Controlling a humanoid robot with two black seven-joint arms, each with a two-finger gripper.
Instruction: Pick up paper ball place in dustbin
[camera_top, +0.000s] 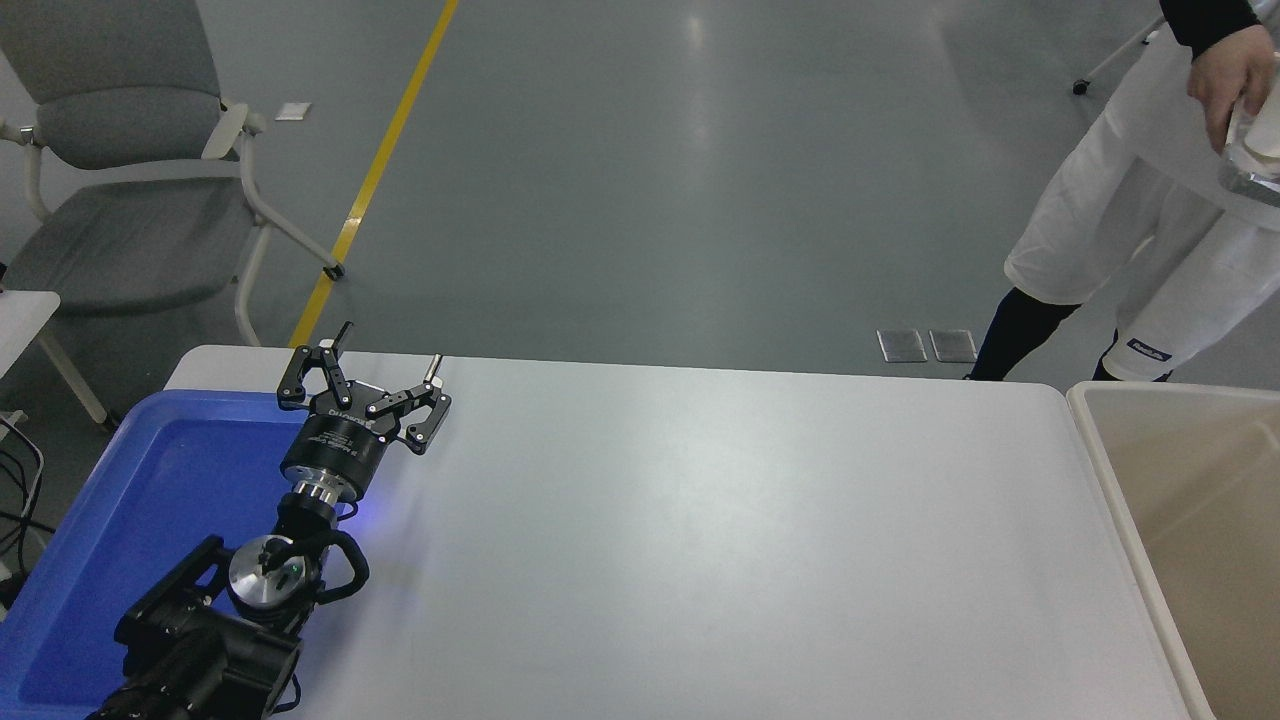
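Note:
The beige dustbin (1110, 440) stands at the table's right edge, and only its left part shows. The paper ball is out of view. My left gripper (388, 350) is open and empty, parked at the lower left over the far right corner of the blue tray (150, 480). My right arm is out of view.
The white table (720, 540) spans the middle. A person in white shorts (1130, 250) stands at the far right behind the dustbin, with a hand (1225, 70) holding something pale. A grey chair (120, 180) stands at the far left.

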